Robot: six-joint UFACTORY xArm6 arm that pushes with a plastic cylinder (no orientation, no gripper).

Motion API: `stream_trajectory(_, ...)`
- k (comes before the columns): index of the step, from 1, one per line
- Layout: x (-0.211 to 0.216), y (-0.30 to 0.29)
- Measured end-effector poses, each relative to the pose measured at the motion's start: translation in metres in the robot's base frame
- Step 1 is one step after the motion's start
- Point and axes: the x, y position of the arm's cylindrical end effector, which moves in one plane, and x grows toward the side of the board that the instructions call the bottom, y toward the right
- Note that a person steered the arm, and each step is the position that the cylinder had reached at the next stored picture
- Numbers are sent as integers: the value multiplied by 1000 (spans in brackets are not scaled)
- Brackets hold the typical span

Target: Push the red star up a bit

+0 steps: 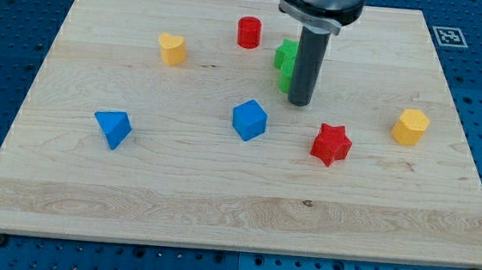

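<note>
The red star (332, 144) lies on the wooden board (218, 211), right of centre. My tip (300, 102) stands above and to the left of the star, a short gap away, not touching it. The rod partly hides a green block (285, 59) just behind it at the view's top. A blue cube (249, 119) lies to the left of the tip.
A red cylinder (248, 32) sits near the view's top centre. A yellow heart-like block (172, 48) is at the upper left. A blue triangular block (113, 127) is at the left. A yellow hexagonal block (410, 127) is at the right of the star.
</note>
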Motion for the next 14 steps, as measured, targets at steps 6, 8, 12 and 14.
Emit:
stream_trajectory(6,106,-13)
stream_trajectory(8,154,7)
stream_trajectory(12,119,46)
stream_trajectory(14,91,41)
